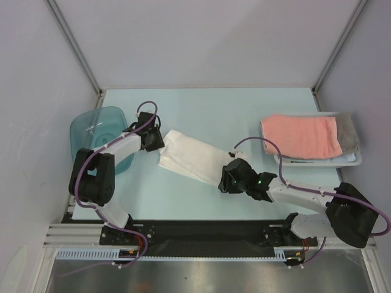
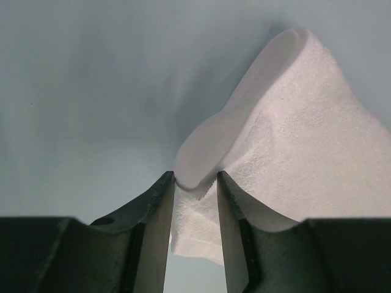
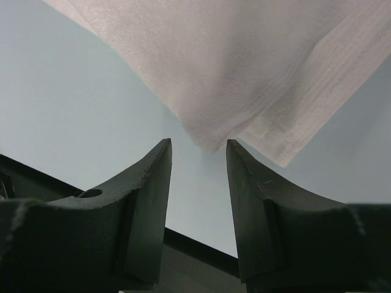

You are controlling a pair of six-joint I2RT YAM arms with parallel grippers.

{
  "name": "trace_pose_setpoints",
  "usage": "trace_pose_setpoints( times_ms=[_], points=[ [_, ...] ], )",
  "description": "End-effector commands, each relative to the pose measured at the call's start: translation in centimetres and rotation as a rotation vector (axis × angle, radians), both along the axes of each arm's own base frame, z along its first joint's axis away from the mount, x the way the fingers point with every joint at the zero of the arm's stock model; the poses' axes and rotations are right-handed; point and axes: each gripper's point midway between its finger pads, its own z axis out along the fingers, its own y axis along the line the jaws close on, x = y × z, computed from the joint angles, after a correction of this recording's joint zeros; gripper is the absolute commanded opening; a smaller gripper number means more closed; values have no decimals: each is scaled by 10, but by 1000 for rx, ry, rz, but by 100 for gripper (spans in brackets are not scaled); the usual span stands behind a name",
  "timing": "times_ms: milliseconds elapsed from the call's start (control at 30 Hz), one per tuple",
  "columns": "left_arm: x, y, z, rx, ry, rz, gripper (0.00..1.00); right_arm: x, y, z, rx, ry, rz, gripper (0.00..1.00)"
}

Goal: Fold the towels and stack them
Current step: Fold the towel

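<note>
- I found the white towel (image 1: 192,157) folded into a long strip. It lay diagonally across the middle of the bench (image 1: 214,107), one end toward the left arm and the other toward the right arm.
- The left jaws stood at the strip's left end. On the left wrist view, a raised fold of white terry sat between the two fingers (image 2: 160,210) and touched both inner faces. I recorded these jaws as closing on the towel's corner.
- The right jaws stood at the strip's opposite end, spread apart. On the right wrist view, the towel's corner reached just into the mouth between the fingertips (image 3: 160,160) and touched neither.
- A salmon-pink towel (image 1: 300,135) lay folded on top of a stack at the bench's right edge, well apart from the white towel.
- A grey towel (image 1: 349,131) showed beneath the pink one along its right side.
- The stack rested in a white basket (image 1: 317,163). I could not identify the pale layers beneath.
- A translucent blue tub (image 1: 91,129) sat at the bench's left edge, beside the left arm.
</note>
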Motion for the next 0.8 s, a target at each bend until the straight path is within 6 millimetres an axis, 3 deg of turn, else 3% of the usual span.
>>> trace_pose_setpoints(
  times_ms=[0, 200, 400, 567, 767],
  points=[
    [17, -6, 15, -6, -60, -19, 39, 6, 4, 0, 13, -26, -26, 46],
    [17, -6, 15, -7, -59, -20, 34, 8, 3, -5, -5, -28, -38, 43],
    [21, -6, 22, -4, -73, -29, 19, 11, 2, -1, -16, -38, -44, 16],
    [27, -7, 35, 7, -90, -44, 1, 16, -6, 21, -47, -86, -48, 1],
    [32, -12, 62, -20, -133, -59, 0, 29, -22, 62, -111, -170, -64, 0]
  ],
)
